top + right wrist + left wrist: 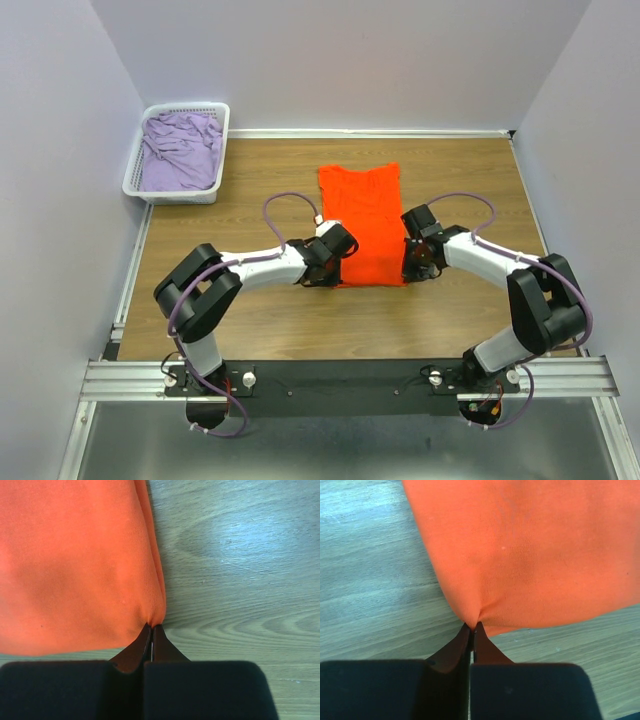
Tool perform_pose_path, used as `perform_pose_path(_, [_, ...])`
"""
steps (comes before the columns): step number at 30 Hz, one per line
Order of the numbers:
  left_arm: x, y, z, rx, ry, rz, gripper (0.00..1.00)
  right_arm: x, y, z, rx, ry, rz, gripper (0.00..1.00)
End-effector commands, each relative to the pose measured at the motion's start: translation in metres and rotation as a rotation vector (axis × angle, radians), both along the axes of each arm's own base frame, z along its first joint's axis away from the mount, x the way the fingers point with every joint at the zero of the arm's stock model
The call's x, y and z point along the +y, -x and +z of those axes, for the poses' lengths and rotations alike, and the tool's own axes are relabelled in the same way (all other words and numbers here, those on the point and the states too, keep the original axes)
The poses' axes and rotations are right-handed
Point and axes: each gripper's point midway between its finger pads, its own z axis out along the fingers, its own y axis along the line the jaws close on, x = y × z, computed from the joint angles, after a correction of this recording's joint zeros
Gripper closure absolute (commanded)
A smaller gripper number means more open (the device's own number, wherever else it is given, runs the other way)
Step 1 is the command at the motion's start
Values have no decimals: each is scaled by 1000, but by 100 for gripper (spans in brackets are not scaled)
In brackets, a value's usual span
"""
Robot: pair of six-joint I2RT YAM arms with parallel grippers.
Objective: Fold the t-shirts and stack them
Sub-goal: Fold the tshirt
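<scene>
the left hand and right hand each clamp a near corner of the bright orange cloth t-shirt, likely to carry that hem over in a fold. it lies flat on the wooden table, sides seemingly folded in, puckered at both pinches. a pale lilac t-shirt sits in the white plastic lattice basket.

Pale, perhaps lilac-tinted walls around wooden table
</scene>
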Motion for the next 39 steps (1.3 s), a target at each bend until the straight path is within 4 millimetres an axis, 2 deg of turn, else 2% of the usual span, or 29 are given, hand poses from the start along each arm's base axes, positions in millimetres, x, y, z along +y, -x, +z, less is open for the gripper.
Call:
perform_pose_path(1, [40,40,-41,140,-168,2,100,-25,36,-26,114,104,24,100])
perform_pose_path(3, [41,45,-37,141,-170,-5,100,-22,42,-22,113,74,37,99])
perform_pose_path(5, [45,58,-34,160,-198,-32,100,-21,60,-24,154,45,46,99])
perform_pose_path(6, [45,65,-30,171,-190,-50,100,-19,67,-17,156,27,52,100])
perform_pose_path(7, [48,80,-29,195,-211,-82,100,-9,67,-7,148,8,82,99])
perform_pose_path(8, [46,88,-20,195,-195,-105,100,-2,81,2,196,-30,88,99])
perform_pose_path(11, [48,126,-6,257,-203,-173,100,6,89,33,173,-63,110,100])
perform_pose_path(12, [45,136,6,263,-169,-176,100,0,101,43,188,-59,113,99])
perform_pose_path(14, [50,153,21,282,-152,-191,100,-7,122,50,239,-55,111,99])
perform_pose_path(16, [54,161,28,303,-139,-192,100,-9,133,58,236,-83,116,99])
perform_pose_path(18, [47,166,41,319,-91,-212,100,-9,138,65,246,-94,115,99])
perform_pose_path(19, [41,162,51,296,-73,-220,100,-9,134,71,225,-89,113,99])
perform_pose_path(21, [40,146,59,264,-64,-202,100,-13,109,91,125,-42,89,100])
perform_pose_path(23, [37,133,68,241,-49,-199,100,-18,90,100,78,20,76,99])
perform_pose_path(24, [39,121,71,226,-42,-190,100,-13,76,113,40,18,79,99])
perform_pose_path(27, [38,100,83,176,0,-186,100,-5,55,121,24,34,93,99])
perform_pose_path(28, [38,86,90,152,29,-161,100,1,44,132,-10,19,100,99])
perform_pose_path(31, [45,68,101,107,40,-147,100,7,25,138,-33,34,111,99])
perform_pose_path(32, [46,60,107,92,48,-132,100,11,16,147,-60,24,116,99])
perform_pose_path(34, [48,53,113,78,51,-131,100,16,7,150,-63,26,129,99])
perform_pose_path(35, [48,46,119,57,63,-126,100,21,0,160,-89,15,136,99])
perform_pose_path(39, [49,29,130,20,85,-113,100,26,-16,163,-102,34,145,99])
